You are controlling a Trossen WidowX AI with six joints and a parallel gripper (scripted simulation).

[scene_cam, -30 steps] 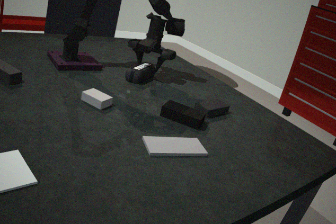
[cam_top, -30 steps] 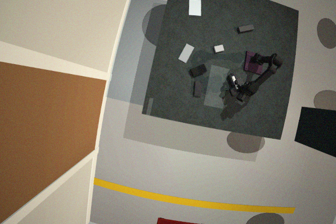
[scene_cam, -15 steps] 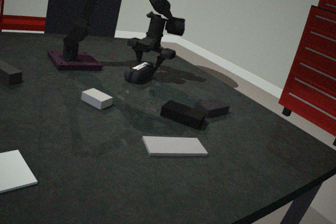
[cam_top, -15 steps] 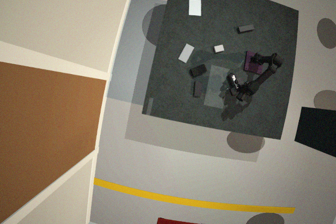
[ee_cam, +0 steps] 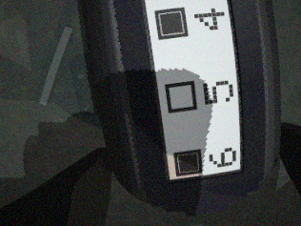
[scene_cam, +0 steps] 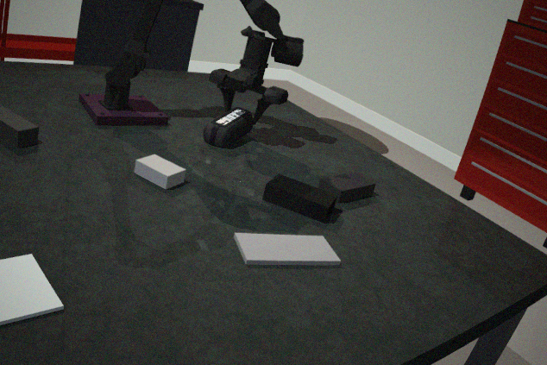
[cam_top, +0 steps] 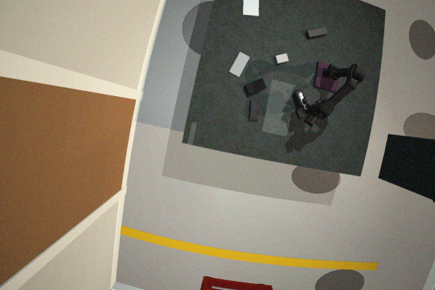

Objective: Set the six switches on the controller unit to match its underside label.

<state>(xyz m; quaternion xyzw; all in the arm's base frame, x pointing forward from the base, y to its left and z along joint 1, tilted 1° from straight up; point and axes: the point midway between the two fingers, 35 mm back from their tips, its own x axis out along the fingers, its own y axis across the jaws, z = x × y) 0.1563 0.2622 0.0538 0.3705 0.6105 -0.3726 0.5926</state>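
The controller unit lies upside down on the bench, its white label facing up. In the wrist view, square 4 is filled, square 5 is empty and square 6 is filled. The other squares are outside the wrist view and too small to read in the top and exterior views. The rocker switches are hidden underneath. My gripper points down at the number 6 end, its fingers against both long sides of the unit.
My arm's purple base plate is near the unit. A small white block, a black block, a pale flat plate and several other parts lie around the bench.
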